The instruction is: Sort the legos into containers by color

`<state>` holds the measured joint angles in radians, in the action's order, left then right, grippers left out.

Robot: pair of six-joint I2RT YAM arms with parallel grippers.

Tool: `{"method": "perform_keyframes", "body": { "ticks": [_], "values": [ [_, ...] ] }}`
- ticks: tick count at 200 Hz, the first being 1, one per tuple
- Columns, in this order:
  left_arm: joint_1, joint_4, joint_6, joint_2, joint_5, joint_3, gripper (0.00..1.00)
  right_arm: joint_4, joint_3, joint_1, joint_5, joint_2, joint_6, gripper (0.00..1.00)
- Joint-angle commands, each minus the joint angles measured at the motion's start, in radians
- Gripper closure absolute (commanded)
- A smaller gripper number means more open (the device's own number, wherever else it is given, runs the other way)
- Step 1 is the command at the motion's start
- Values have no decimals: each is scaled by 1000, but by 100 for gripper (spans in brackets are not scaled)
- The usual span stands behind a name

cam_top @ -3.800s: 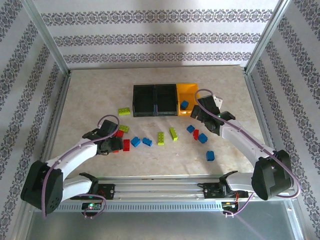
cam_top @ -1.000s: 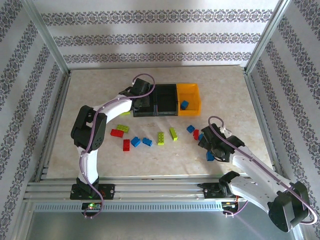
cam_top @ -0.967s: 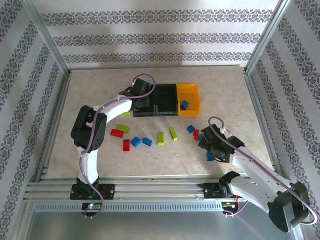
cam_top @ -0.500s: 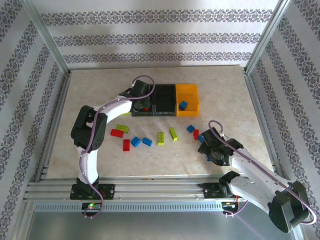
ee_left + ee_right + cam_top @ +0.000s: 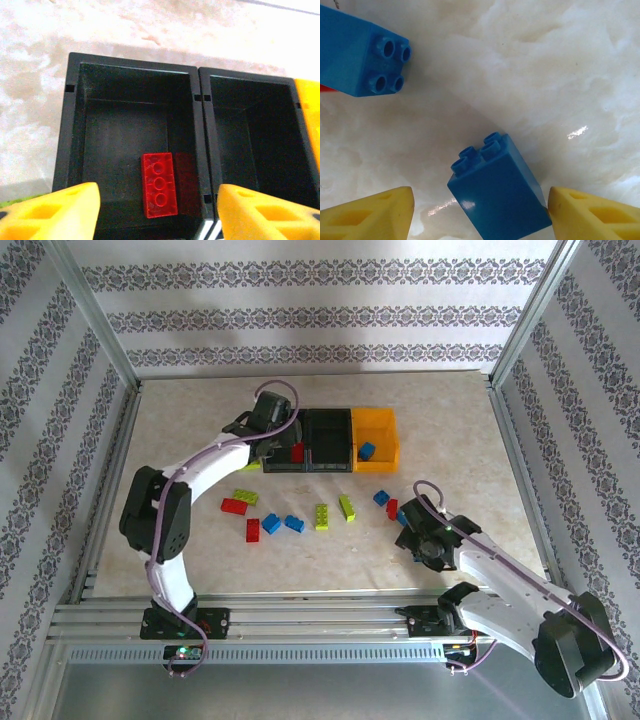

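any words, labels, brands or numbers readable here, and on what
No readable text anywhere.
Red brick studs, in the left black bin: no lettering can be made out.
Nearer blue brick studs: too blurred to tell.
Black-and-white patch at the bins' near edge: cut off, unreadable.

Nothing legible anywhere: no text, label, brand, number or sign can be read. Seen close, the studs of the red brick [image 5: 160,192] in the black bin [image 5: 75,150] and of the blue brick [image 5: 500,200] show no readable mark.
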<state>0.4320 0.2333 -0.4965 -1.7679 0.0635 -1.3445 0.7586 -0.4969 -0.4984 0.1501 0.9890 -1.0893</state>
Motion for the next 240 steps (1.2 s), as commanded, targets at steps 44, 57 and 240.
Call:
{"method": "perform_keyframes", "body": {
  "ticks": [44,57,240],
  "values": [
    [7,-69,9,149,42,129,13,-39,-17,31,-14,66,57,31],
    [7,-80,5,172,51,155,8,-52,-19,31,-23,73,59,33],
    [-52,-54,-42,345,145,360,0,-174,-126,-4,-40,351,96,64]
  ]
}}
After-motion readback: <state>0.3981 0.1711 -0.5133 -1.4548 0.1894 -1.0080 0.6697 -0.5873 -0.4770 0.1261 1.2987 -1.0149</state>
